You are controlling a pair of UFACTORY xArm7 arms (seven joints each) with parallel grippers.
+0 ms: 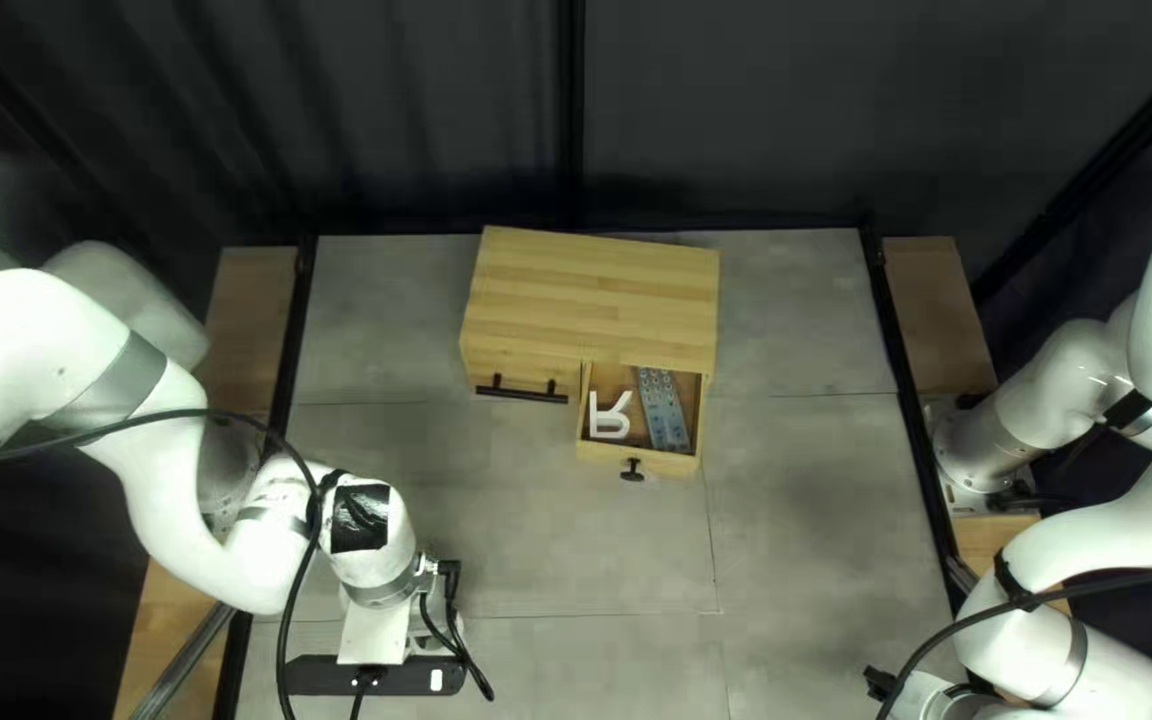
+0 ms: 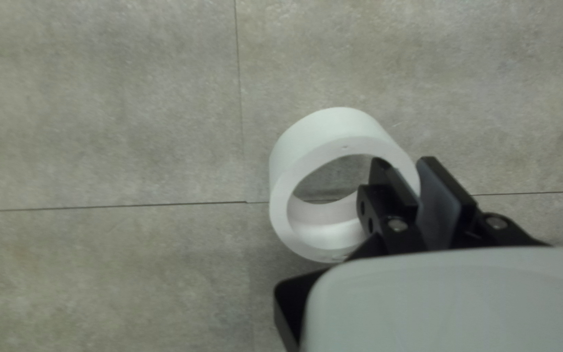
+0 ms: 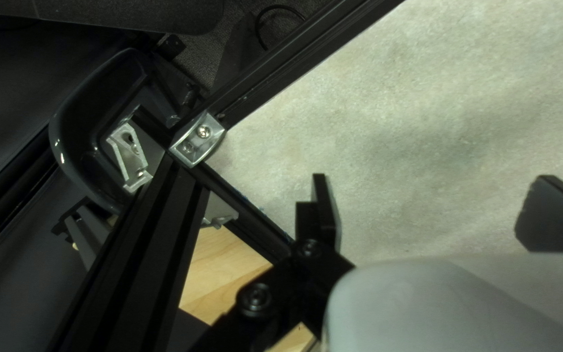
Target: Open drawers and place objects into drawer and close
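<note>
Left gripper (image 2: 403, 163) closed on white ring (image 2: 324, 133) over table (image 2: 131, 130); right gripper (image 3: 433, 179) wide open.
Pinched at one side, could swivel, snag open drawer's (image 1: 603, 454) rim, or land atop letter (image 1: 595, 419) and grey strip (image 1: 664, 411), blocking closure.

The left arm (image 1: 163, 400) and right arm (image 1: 1110, 534) run off the top left view's edges, the cabinet (image 1: 590, 294) hides the back of the drawer (image 1: 636, 456), and the fingers (image 2: 441, 202) partly cover the white ring (image 2: 324, 130).
</note>
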